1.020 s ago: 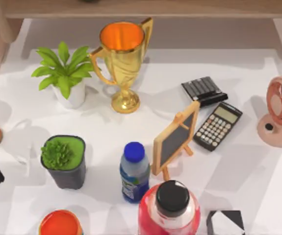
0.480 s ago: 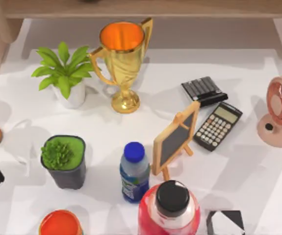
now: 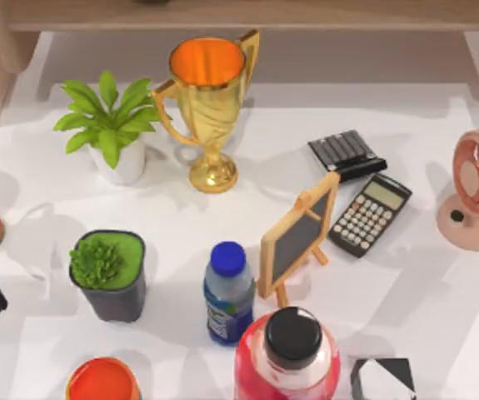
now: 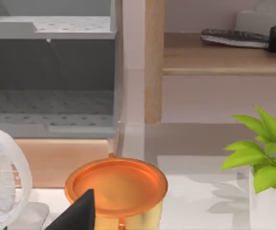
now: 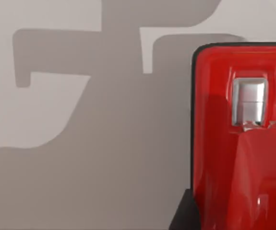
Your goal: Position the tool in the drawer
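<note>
Overhead table (image 3: 222, 242) view, wrist cameras seemingly close

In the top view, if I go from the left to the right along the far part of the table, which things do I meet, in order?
Leafy plant in white pot → gold trophy → black ridged block → calculator → pink fan.

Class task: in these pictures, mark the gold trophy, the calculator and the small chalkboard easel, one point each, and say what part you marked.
gold trophy (image 3: 207, 98), top view, on the front of its cup.
calculator (image 3: 369, 217), top view, on its keypad.
chalkboard easel (image 3: 293, 240), top view, on the dark slate face.
</note>
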